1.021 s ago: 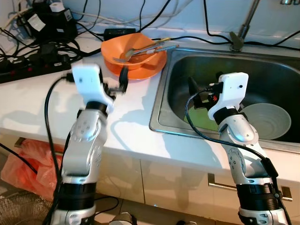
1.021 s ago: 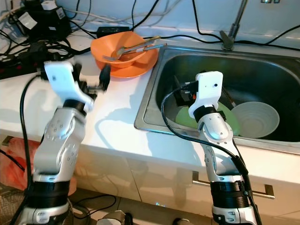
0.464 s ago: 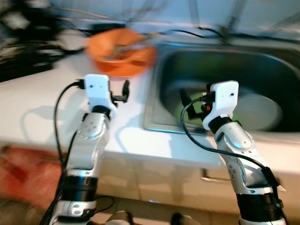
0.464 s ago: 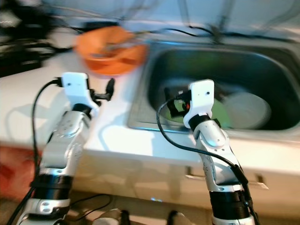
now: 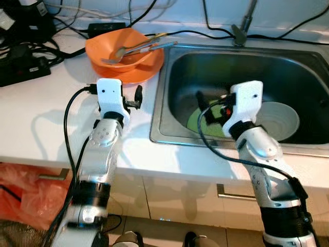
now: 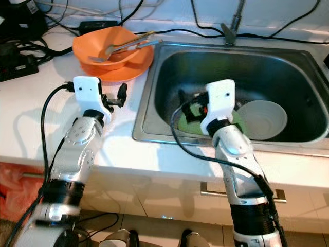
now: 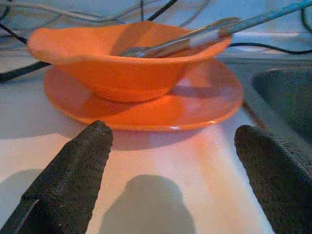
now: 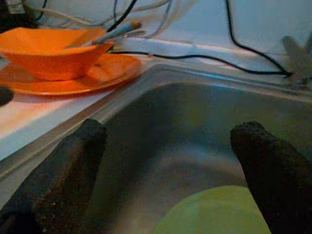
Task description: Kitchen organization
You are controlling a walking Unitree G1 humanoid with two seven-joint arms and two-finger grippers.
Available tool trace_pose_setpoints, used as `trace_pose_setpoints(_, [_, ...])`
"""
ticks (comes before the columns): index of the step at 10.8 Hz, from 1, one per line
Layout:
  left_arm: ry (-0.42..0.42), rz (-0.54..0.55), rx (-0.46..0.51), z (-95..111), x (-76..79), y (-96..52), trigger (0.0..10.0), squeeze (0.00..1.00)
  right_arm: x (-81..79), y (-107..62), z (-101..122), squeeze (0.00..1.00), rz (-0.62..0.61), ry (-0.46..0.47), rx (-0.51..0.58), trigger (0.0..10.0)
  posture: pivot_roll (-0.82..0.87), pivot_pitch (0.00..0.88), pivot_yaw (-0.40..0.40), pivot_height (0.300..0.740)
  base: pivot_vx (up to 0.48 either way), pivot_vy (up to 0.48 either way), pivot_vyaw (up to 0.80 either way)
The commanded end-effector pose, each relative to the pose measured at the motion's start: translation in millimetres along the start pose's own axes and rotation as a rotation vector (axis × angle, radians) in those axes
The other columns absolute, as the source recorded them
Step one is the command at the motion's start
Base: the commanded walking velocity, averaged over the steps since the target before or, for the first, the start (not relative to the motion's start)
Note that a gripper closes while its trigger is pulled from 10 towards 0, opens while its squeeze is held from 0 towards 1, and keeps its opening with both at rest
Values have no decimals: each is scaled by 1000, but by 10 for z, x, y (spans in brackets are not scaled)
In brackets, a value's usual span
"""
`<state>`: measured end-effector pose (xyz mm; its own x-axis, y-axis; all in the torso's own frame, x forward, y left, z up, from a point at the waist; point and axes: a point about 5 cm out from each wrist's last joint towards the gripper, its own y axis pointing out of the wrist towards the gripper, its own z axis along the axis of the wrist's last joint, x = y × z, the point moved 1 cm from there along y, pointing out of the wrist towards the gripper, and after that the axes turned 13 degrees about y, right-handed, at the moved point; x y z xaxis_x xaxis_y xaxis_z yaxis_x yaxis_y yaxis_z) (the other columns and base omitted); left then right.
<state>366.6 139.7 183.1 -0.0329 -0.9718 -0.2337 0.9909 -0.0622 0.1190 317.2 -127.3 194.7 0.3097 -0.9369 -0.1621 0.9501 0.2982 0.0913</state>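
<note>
2 silver robot arms reach over a white kitchen counter point(image 5: 46, 128) beside a steel sink point(image 5: 169, 77). On the counter, just beside the sink's left rim, an orange bowl point(image 5: 121, 49) sits on an orange plate point(image 5: 149, 69), with utensils point(image 5: 139, 47) leaning out of the bowl toward the sink. Black cables point(image 5: 31, 31) and power gear crowd the counter's back corner.

The left gripper point(image 7: 173, 161) hovers low over the counter, fingers spread wide and holding nothing, aimed at the orange plate, which lies a short way ahead. The right gripper point(image 8: 168, 161) hangs over the sink basin, also spread wide and holding nothing. Below it lies a green plate point(image 5: 198, 119), with a pale bowl point(image 5: 280, 119) beside it on the sink floor.

No dish has been picked up yet, so the tidying looks to be at an early stage.

Risks, as a judgement: lifting the orange plate by its edge could tip the bowl and spill the loose utensils into the sink. Wide black fingers may also slip on the thin plate rim, or snag the nearby cables.
</note>
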Motion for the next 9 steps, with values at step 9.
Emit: trace_pose_setpoints(9, [-80, 98, -55, 86, -227, 441, 10000, 0, 45, -282, 74, 0, 13, -60, -67, 10000, -56, 176, -15, 740, 0, 0, 0])
